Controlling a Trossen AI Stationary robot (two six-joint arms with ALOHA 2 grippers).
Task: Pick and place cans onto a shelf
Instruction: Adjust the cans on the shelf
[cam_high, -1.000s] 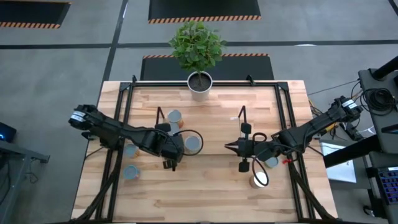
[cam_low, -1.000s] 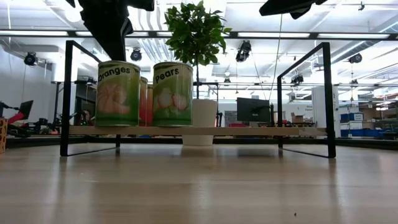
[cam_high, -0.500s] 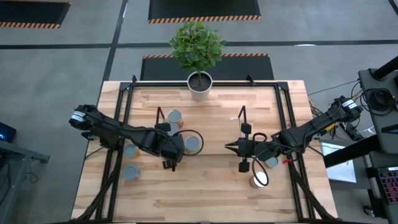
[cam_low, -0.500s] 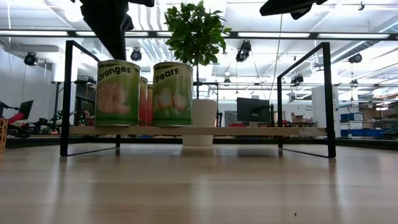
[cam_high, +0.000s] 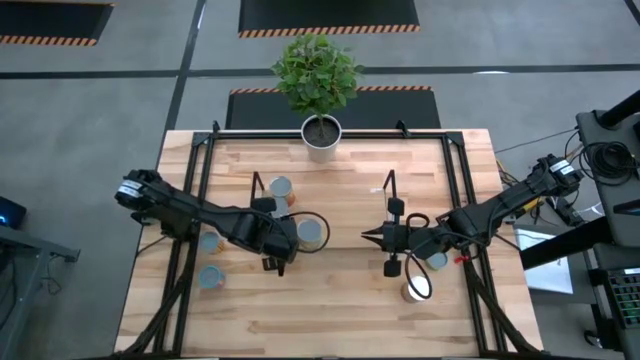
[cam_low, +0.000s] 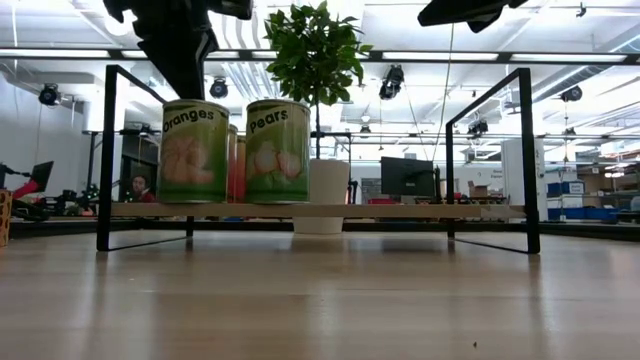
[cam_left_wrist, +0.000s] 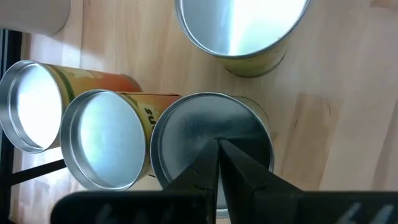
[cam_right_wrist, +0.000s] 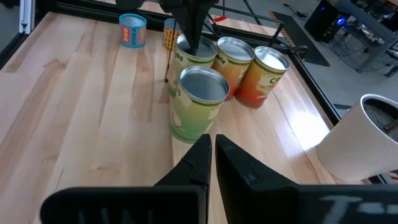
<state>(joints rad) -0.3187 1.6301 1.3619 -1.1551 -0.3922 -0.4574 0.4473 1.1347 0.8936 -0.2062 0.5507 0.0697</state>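
The shelf (cam_low: 400, 210) stands across the middle of the table on black wire end frames. Several cans stand on its left half. In front are a green Oranges can (cam_low: 192, 150) and a Pears can (cam_low: 278, 150), with orange-sided cans (cam_right_wrist: 233, 59) behind them. My left gripper (cam_left_wrist: 217, 143) is shut and points steeply down onto the Oranges can (cam_left_wrist: 211, 146). My right gripper (cam_right_wrist: 211, 138) is shut and holds nothing. It hovers above the shelf's right half, pointing toward the cans. My left gripper sets its shut fingertips (cam_left_wrist: 222, 149) on the Oranges can's round silver top (cam_left_wrist: 193, 127), about at its middle. It comes from above, slanting in from the table's left. The can stands upright on the shelf board.
A white plant pot (cam_high: 321, 135) stands at the far edge, behind the shelf. Loose cans stand at the table's left (cam_high: 210, 277) and right (cam_high: 417, 288). A black frame (cam_high: 200, 160) borders the table. Bare wood lies in front of the shelf.
The Oranges can under my left gripper has shifted or turned a little toward the Pears can, and the first letter of its label is still in sight. Both arms have stayed in place.
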